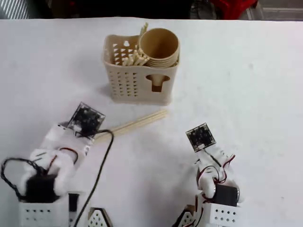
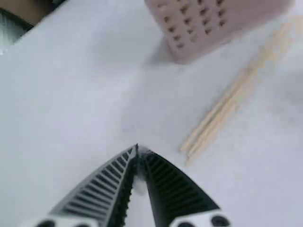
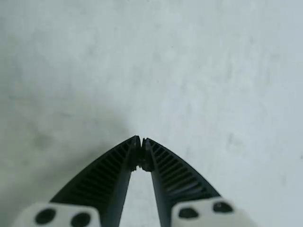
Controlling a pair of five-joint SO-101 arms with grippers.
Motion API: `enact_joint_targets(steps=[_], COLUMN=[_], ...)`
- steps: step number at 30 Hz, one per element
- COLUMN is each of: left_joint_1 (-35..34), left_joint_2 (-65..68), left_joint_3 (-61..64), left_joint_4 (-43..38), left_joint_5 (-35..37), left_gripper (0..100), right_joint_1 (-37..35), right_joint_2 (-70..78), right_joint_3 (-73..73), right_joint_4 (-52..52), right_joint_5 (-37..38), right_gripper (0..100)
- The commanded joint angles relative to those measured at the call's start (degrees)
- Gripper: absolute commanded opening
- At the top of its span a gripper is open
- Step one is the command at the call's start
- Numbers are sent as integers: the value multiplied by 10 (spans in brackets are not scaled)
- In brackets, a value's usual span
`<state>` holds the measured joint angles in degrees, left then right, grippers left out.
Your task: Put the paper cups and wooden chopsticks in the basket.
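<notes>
While both arms' jaws sit pressed together, empty, loose chopsticks [image 1: 137,122] lie before the basket [image 1: 132,84].

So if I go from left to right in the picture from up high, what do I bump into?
Left arm → chopsticks standing in the basket → paper cups → right arm. The loose chopsticks lying in front of the basket overlap it, so I skip them.

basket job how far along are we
Done: the paper cups sit stacked in the basket, with stowed chopsticks beside them. In hand: nothing; the left gripper and right gripper are both shut and empty. Left: the loose chopsticks lying on the table in front of the basket.
</notes>
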<state>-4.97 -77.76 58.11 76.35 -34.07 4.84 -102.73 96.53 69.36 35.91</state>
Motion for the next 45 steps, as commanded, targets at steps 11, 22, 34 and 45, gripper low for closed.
enact_joint_targets(steps=[11,22,34,45], left_joint_1=[186,192,185,175], left_joint_2=[502,753,780,899], left_joint_3=[-181,-181,-183,-328], left_joint_4=[-42,-258,-281,-181], left_joint_5=[-85,-84,-65,-65], left_gripper=[123,122,125,153], right_joint_1=[-4,-4,-4,-4], right_joint_2=[-3,-3,-3,-3], right_joint_3=[4,4,4,4], right_joint_4=[3,3,3,3], right_joint_5=[-2,-2,-2,-2], right_gripper=[21,19,18,18])
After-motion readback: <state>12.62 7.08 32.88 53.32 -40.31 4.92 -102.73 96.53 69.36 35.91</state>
